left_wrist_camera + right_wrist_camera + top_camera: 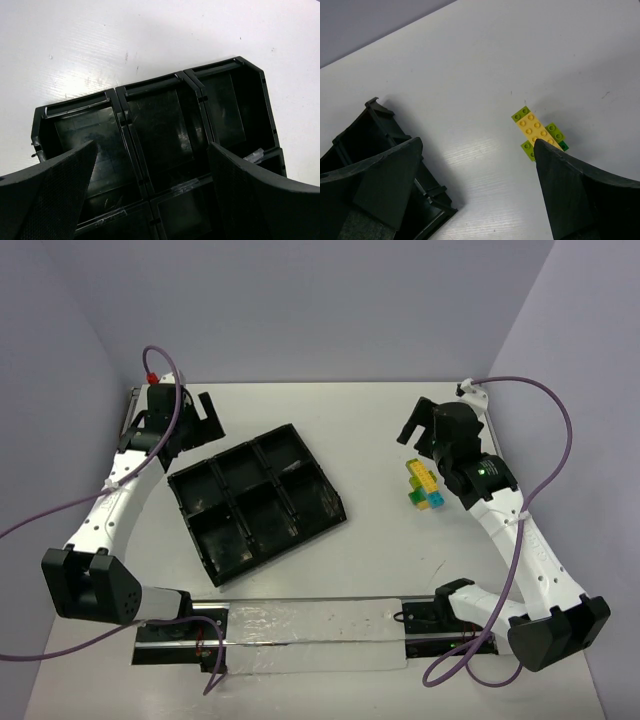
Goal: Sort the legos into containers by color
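The legos (422, 486) lie in one tight cluster on the white table (370, 430), to the right of the tray and well apart from it, none in any compartment. In the right wrist view the cluster shows one long yellow brick (534, 131) with three lime-green pieces touching its edges, one at the far end (521, 113) and one on each long side, plus a sliver of darker green (563, 145). The top view adds one light blue piece (437, 502) at the near end of the pile. The exact total cannot be told, because the bricks overlap. The black tray (318, 476) sits skewed near the middle of the table, and its six square compartments stand in two rows of three. The right gripper (477, 144) is by the cluster with its two fingers spread wide and nothing between them. Its right finger (580, 200) hides the near end of the yellow brick, and a corner of the tray shows past the left one. The left gripper (152, 147) hangs at the tray's far left side, its jaws likewise parted and holding nothing. Three compartments of one row show beyond its fingers. Two purple cables, one along each arm, loop out toward the walls.
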Motion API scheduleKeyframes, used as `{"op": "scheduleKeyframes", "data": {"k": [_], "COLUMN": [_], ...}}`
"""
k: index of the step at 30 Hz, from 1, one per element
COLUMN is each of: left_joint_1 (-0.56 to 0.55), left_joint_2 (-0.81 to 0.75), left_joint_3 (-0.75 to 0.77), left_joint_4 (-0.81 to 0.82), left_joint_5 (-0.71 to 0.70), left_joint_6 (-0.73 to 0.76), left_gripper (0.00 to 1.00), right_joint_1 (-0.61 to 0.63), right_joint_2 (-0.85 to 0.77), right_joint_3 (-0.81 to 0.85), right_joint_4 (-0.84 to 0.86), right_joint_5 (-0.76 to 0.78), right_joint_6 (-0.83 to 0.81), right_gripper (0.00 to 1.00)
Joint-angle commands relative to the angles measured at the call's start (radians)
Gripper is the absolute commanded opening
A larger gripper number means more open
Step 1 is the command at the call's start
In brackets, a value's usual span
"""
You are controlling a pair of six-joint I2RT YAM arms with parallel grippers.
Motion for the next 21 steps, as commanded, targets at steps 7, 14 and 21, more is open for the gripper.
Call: {"op": "scheduleKeyframes", "data": {"k": [7, 14, 21], "left_joint_1": [-0.003, -0.005, -0.024], "left_joint_2": [-0.054, -0.075, -0.077], "left_joint_3": [0.099, 0.142, 0.18], "left_joint_4": [0.011, 0.006, -0.016], "left_joint_5": [0.044, 0.085, 0.143], "left_joint_6": [0.016, 0.008, -0.031], "left_gripper": [0.99, 0.99, 0.99], "right_joint_1": [0.002, 0.001, -0.077], "right_joint_2": [-0.034, 0.09, 0.142], "right_joint_3": [-0.014, 0.026, -0.102], "right_joint_4": [0.007, -0.14, -0.081], "right_joint_5": [-0.012, 0.069, -0.056], "right_joint_6": [-0.026, -0.009, -0.021], "right_gripper": [1.0, 0.99, 0.82]}}
